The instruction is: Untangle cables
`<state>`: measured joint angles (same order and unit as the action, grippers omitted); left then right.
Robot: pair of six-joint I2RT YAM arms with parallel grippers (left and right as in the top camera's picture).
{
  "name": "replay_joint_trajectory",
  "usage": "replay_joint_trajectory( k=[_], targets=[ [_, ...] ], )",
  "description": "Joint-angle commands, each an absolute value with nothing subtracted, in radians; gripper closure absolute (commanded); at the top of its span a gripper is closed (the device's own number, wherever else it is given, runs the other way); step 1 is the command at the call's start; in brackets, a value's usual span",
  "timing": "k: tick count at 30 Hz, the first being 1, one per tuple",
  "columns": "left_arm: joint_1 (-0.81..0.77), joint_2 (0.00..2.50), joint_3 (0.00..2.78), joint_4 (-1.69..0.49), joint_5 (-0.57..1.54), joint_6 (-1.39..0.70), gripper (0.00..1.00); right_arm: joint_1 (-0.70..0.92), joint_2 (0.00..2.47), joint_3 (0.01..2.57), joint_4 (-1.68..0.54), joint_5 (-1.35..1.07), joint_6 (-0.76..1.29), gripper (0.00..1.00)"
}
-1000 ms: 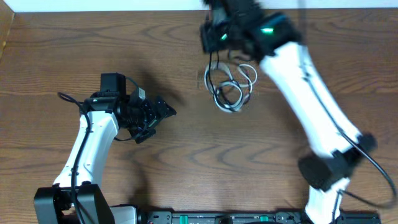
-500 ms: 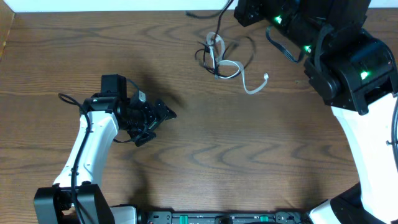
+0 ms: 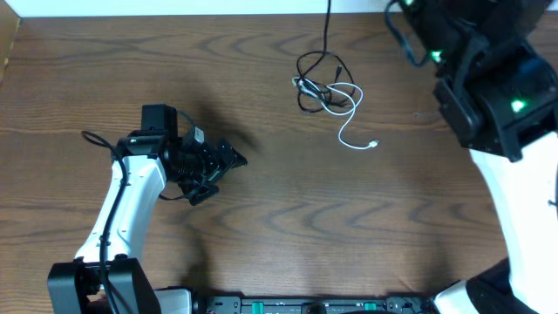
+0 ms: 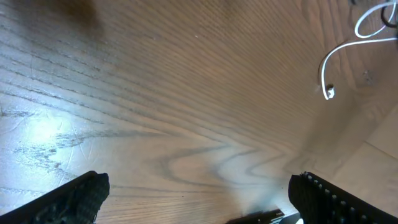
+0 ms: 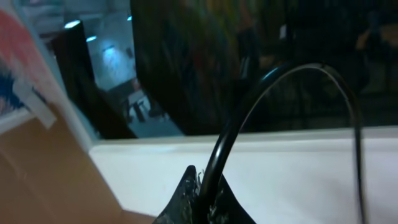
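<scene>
The cables lie in a loose tangle [image 3: 321,85] at the back middle of the table. The white cable [image 3: 349,131] trails out to the right and ends in a small plug. One black cable [image 3: 329,26] runs taut from the tangle up past the top edge. My right gripper [image 5: 200,190] is shut on this black cable [image 5: 239,121], raised high; only its arm [image 3: 488,78] shows overhead. My left gripper [image 3: 228,161] is open and empty, left of the tangle and apart from it. The left wrist view shows its fingers [image 4: 202,196] over bare wood, with the white cable's end [image 4: 328,92] far ahead.
The wooden table [image 3: 288,218] ends at a white wall strip along the back [image 3: 174,7]. A black rail [image 3: 305,305] runs along the front edge. The left arm's own thick cable [image 3: 109,148] loops beside it.
My right arm has risen and swung back to the right, pulling a black cable up. The tangle has loosened and the white cable's end has slid out to the right. The left arm has not moved.
</scene>
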<state>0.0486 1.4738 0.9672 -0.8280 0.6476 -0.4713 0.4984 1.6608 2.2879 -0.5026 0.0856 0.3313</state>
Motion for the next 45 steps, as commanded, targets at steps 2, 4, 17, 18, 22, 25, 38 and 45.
replay_joint_trajectory(
  k=[2, 4, 17, 18, 22, 25, 38, 45],
  targets=[
    [0.048, 1.481, 0.971, -0.813, 0.754, -0.327, 0.02, 0.496, 1.597, 2.295, -0.591, 0.109, 0.344, 0.99],
    [0.048, 1.469, 0.972, -0.76, 0.987, -0.124, 0.02, 0.497, 1.597, 2.294, -0.646, 0.096, 0.345, 0.99],
    [-0.02, 1.072, 1.027, -0.525, 0.718, -0.15, 0.02, 0.497, 1.605, 2.294, -0.734, -0.023, 0.374, 0.99],
    [-0.02, 1.061, 1.027, -0.502, 0.727, -0.179, 0.02, 0.497, 1.605, 2.294, -0.733, -0.053, 0.376, 0.99],
    [-0.039, 1.053, 1.027, -0.369, 0.83, -0.192, 0.02, 0.498, 1.606, 2.294, -0.733, -0.185, 0.44, 0.99],
    [-0.098, 1.083, 1.027, -0.289, 0.826, -0.192, 0.0, 0.498, 1.606, 2.294, -0.733, -0.267, 0.477, 0.99],
    [-0.339, 1.237, 1.027, 0.028, 0.717, -0.167, 0.04, 0.499, 1.606, 2.294, -0.722, -0.426, 0.559, 0.99],
    [-0.392, 1.341, 1.027, 0.158, 0.718, -0.198, 0.08, 0.499, 1.606, 2.294, -0.727, -0.432, 0.564, 0.99]
  ],
)
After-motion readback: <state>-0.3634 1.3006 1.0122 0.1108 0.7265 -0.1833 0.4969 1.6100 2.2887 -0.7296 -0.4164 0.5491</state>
